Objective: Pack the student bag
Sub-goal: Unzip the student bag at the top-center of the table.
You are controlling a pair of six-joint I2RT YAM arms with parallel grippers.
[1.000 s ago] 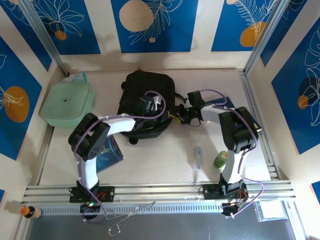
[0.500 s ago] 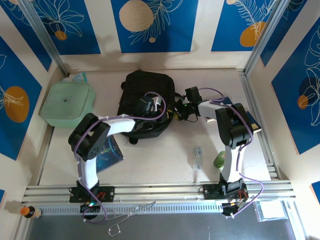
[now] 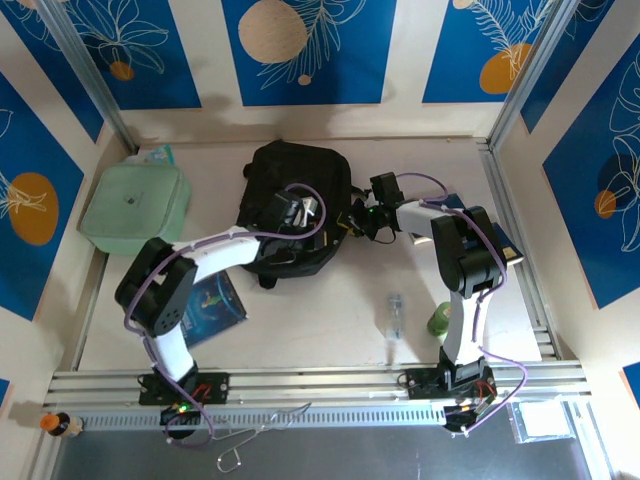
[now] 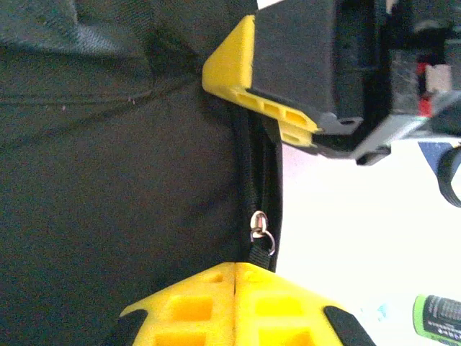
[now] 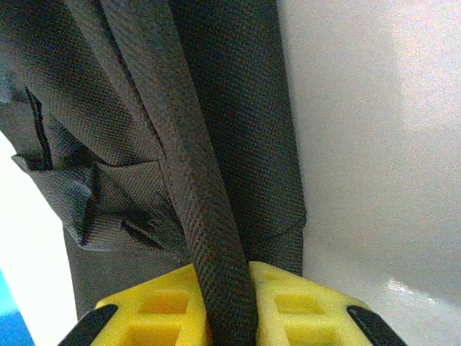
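Pale green container (image 3: 132,205), far left: no part in this step. Left gripper (image 4: 235,277): fingers pressed flat together against the student bag (image 3: 290,170), which lies mid-table toward the back wall. The zip pull (image 4: 260,229) hangs just beside the fingertips, its black tab running down to them; whether the tab is actually pinched cannot be told. Right gripper (image 5: 222,288): jaws nearly closed, clamping a woven strap (image 5: 191,166) at the bag's right edge. The step in hand appears to be opening the zip. To do it well, the right arm should hold the strap firm as an anchor, putting the fabric under tension, while the left draws the pull along the line of the teeth, not across it. A slack bag would likely bunch and jam the slider.
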